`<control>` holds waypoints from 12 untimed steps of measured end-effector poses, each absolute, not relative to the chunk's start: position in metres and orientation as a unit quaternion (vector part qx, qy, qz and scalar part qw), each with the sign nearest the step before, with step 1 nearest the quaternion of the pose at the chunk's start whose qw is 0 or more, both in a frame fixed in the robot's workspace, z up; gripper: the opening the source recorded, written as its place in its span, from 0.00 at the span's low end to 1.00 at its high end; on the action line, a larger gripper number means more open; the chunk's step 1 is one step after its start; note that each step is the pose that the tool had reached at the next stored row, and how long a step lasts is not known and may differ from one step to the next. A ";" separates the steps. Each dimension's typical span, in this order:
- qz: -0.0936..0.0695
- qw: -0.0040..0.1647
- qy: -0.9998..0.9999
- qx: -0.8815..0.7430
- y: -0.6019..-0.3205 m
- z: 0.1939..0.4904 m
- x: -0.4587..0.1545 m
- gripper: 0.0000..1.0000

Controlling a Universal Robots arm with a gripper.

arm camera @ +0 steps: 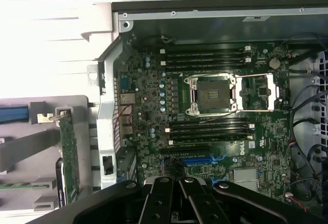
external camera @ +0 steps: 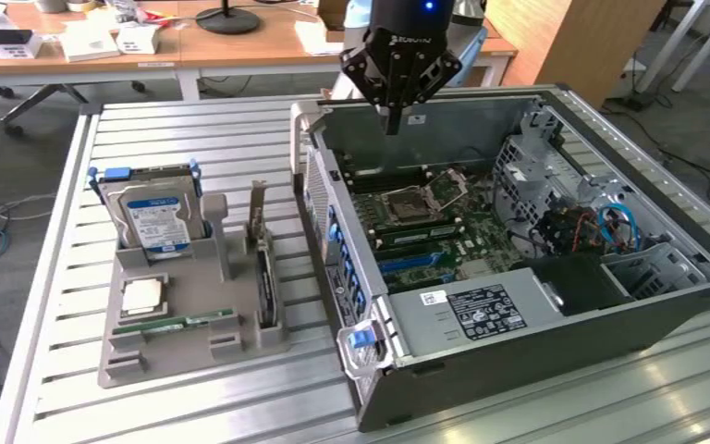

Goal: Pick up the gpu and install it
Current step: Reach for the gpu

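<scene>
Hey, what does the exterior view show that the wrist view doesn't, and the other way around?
Exterior view adds the hard drive with its blue label, the power supply in the case and the desks behind. Wrist view adds a straight-down look at a round coin cell beside the CPU socket. Both share the gpu standing on edge in the grey holder, untouched, the motherboard, and the gripper above the open case.
</scene>
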State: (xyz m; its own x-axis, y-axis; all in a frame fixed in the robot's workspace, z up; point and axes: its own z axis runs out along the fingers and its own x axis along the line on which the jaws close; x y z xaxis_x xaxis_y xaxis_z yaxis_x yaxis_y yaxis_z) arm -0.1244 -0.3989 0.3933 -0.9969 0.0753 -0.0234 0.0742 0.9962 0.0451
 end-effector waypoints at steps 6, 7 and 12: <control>0.022 0.012 0.999 0.037 -0.399 0.393 -0.133 0.11; 0.022 0.012 0.999 0.037 -0.399 0.393 -0.134 0.11; 0.022 0.013 0.999 0.037 -0.399 0.393 -0.146 0.11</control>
